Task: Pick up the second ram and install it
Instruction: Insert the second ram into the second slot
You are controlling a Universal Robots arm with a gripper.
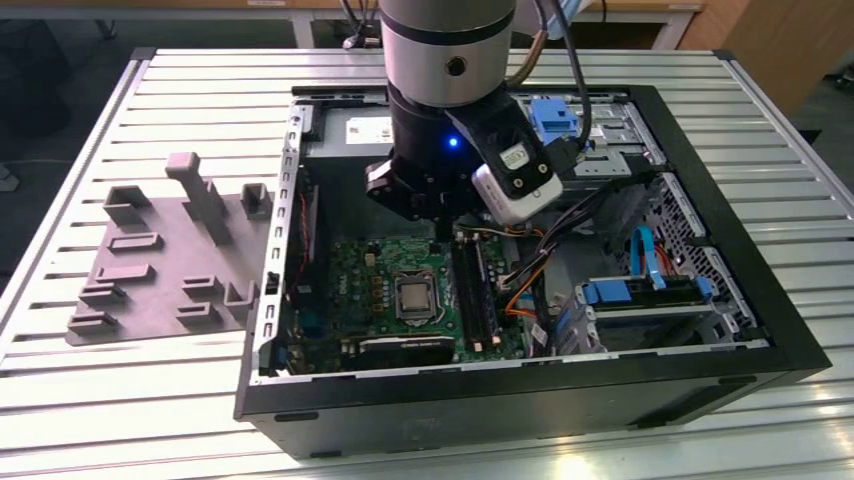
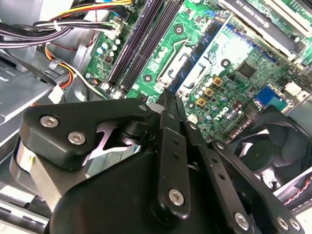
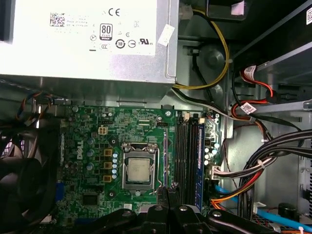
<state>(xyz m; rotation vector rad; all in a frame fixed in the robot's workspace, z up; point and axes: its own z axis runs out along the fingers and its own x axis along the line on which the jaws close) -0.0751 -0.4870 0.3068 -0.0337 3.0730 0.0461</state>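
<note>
Ribbed metal tabletop (image 1: pixel 160 400) carrying an open computer case (image 1: pixel 534 400), with a grey plastic tray (image 1: pixel 147 290) of raised blocks lying just beside the case on the exterior view's left. The arm reaches down into the case, placing the gripper (image 1: pixel 439 222) over the green board (image 1: pixel 360 265), near the end of the memory slots (image 3: pixel 185 156) that faces the power-supply box (image 3: pixel 87 39). In both wrist views the gripper (image 2: pixel 168 97) (image 3: pixel 168 191) has its fingers drawn together, with the tips between the processor socket (image 3: pixel 138 170) and the slots. A long dark stick held on edge in the fingertips is the second ram (image 1: pixel 470 290). A black fan (image 2: pixel 273 141) sits at the board's edge.
</note>
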